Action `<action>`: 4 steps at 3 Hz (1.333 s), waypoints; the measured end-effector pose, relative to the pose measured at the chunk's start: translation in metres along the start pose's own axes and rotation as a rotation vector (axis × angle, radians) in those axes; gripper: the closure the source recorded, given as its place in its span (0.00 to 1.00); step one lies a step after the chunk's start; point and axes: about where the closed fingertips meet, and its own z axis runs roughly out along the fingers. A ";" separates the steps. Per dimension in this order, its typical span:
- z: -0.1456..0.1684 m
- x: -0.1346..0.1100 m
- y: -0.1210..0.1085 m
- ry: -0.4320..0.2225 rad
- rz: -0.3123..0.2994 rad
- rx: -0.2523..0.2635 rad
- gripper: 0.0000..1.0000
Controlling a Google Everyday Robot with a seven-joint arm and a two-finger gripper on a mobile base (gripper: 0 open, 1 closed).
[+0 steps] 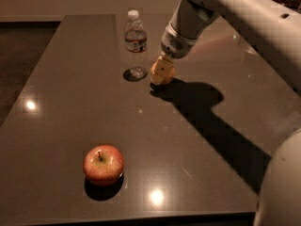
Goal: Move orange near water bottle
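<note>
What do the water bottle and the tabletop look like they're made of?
Water bottle: probably thin clear plastic, given the see-through body, white screw cap and printed label band. Table: a hard, polished dark surface, perhaps stone or laminate; it throws back sharp light glints. The claw holds the orange just right of the bottle.

On my feed the gripper (162, 75), just right of the water bottle (135, 41), reads yellow-orange at its tip, under a white arm (235, 8). The bottle is clear, with a white cap and a dark label band touched with red. The apple (103, 164) is red mottled with yellow, on a glossy grey-brown worktop (56, 107).
</note>
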 end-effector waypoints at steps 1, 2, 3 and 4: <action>0.010 -0.009 -0.017 0.007 0.038 0.021 0.52; 0.014 -0.009 -0.024 0.011 0.056 0.033 0.28; 0.016 -0.005 -0.027 0.012 0.062 0.031 0.05; 0.018 -0.005 -0.028 0.012 0.062 0.029 0.00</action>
